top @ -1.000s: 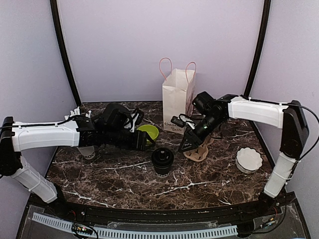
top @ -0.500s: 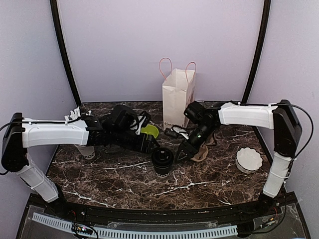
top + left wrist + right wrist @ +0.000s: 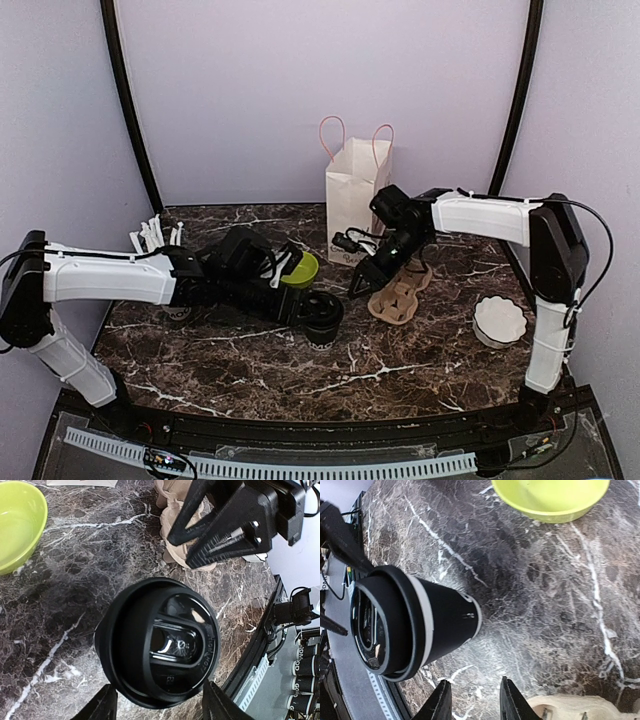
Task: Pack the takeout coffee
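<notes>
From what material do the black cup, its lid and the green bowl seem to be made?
The cup looks like matte paper: a dull black wall with a white band under the lid. The lid looks like glossy moulded plastic: it reflects light and bears raised lettering. The bowl is smooth lime green with a soft sheen, probably plastic; ceramic cannot be excluded.

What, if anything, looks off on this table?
The black lid on the coffee cup looks not fully seated: a white band of rim shows beneath it in the right wrist view. Nothing looks spilled.
</notes>
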`<state>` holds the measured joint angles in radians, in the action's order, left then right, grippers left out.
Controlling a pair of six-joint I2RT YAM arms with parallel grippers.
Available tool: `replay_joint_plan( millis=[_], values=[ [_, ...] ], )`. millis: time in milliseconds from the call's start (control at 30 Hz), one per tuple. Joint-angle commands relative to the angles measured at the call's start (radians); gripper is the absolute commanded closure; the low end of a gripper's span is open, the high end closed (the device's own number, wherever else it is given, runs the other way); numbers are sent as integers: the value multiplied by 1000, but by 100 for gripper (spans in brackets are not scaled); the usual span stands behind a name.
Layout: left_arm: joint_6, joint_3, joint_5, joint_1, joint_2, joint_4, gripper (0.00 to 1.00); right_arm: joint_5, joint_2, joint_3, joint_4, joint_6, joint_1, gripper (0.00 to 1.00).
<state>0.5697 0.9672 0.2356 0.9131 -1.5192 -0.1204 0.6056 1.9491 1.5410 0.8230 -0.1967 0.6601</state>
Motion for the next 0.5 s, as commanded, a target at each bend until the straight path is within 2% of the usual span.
replay_joint_plan(
  millis=[0, 167, 267, 333, 467],
  values=[
    [44, -2, -6, 14, 60, -49, 39, -26, -1, 26, 7, 13, -2, 67],
    [69, 36, -97, 14, 119, -179, 38, -42, -82, -39, 2, 17, -6, 66],
    [96, 40, -197, 6, 176, -211, 38, 1, -154, -96, -16, 23, -7, 62],
    [122, 27, -218, -15, 193, -205, 42, 51, -198, -142, -48, 43, -7, 58],
    [174, -16, -172, -50, 180, -126, 51, 157, -241, -232, -127, 102, -7, 56]
  ],
)
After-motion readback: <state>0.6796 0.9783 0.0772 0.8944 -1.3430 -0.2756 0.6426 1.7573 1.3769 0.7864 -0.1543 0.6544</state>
